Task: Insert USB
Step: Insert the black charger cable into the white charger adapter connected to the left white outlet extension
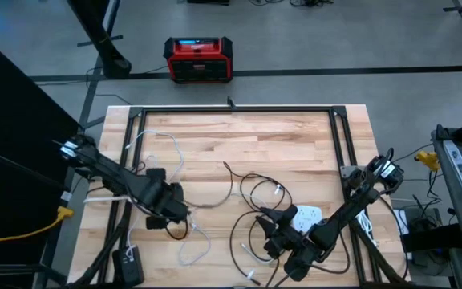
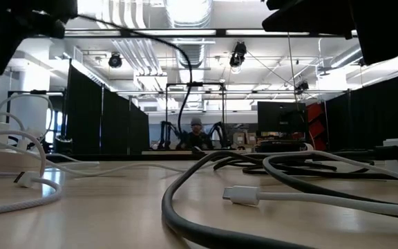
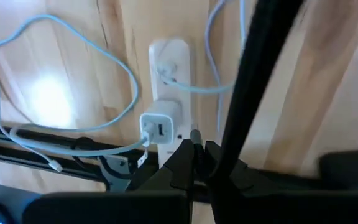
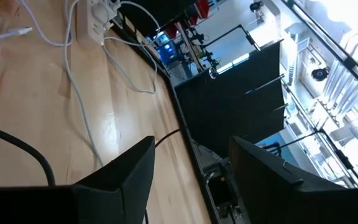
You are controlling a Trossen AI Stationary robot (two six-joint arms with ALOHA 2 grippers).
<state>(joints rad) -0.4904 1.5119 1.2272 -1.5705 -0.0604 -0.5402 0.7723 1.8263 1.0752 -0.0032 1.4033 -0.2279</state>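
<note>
USB plug [image 2: 241, 196], white on the end of a pale cable [image 2: 337, 200], lies flat on the wooden counter [image 1: 295, 144] nearest the low camera, beside a thick grey cable [image 2: 185, 207] that loops past it. From above, the right hand [image 1: 273, 233] sits at about 5 o'clock on the counter among a tangle of dark cables [image 1: 251, 197], its fingers partly open with nothing between them; a white power block [image 1: 307, 215] lies just beside it. The left hand [image 1: 171, 210] is at about 8 o'clock, fingers pinched together on a dark cable, pointing at a white power strip [image 3: 169, 59] with a white charger [image 3: 159, 127] plugged into it and thin white cables [image 3: 67, 74] curling around. Farther off, at 12 o'clock beyond the counter's edge, a red and black box [image 1: 199, 59] stands on the floor, and a person [image 2: 196, 135] shows far back in the room.
</note>
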